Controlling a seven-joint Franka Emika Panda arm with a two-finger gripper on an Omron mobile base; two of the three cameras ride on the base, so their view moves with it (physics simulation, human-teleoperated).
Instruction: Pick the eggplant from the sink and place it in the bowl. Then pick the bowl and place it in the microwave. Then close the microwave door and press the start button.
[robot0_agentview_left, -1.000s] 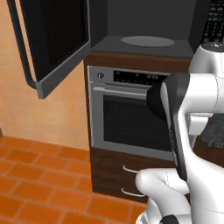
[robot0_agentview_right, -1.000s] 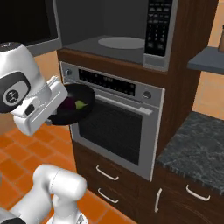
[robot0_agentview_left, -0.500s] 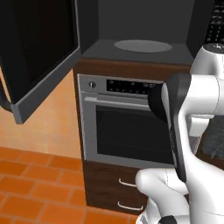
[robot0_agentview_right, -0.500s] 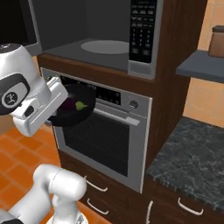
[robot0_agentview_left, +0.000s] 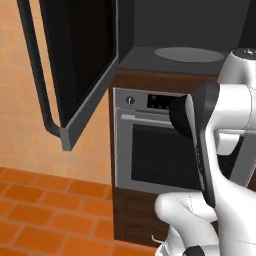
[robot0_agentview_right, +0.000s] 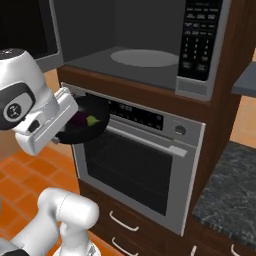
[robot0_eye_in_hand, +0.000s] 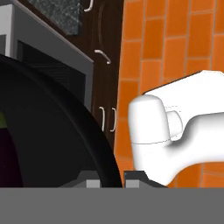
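The gripper (robot0_eye_in_hand: 111, 177) is clamped on the rim of the bowl (robot0_agentview_right: 84, 121), which carries the eggplant (robot0_agentview_right: 80, 119). The bowl is held tilted in front of the oven (robot0_agentview_right: 145, 170), below the microwave (robot0_agentview_right: 140, 55) cavity. The cavity floor lies above and ahead of the bowl; the microwave door (robot0_agentview_left: 75, 65) stands open at left.

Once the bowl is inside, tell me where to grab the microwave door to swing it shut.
Probably push the microwave door at its free edge near the long black bar handle, coming from the door's outer face. It stands swung wide open to the left, hinged beside the cavity, so that edge gives most leverage.
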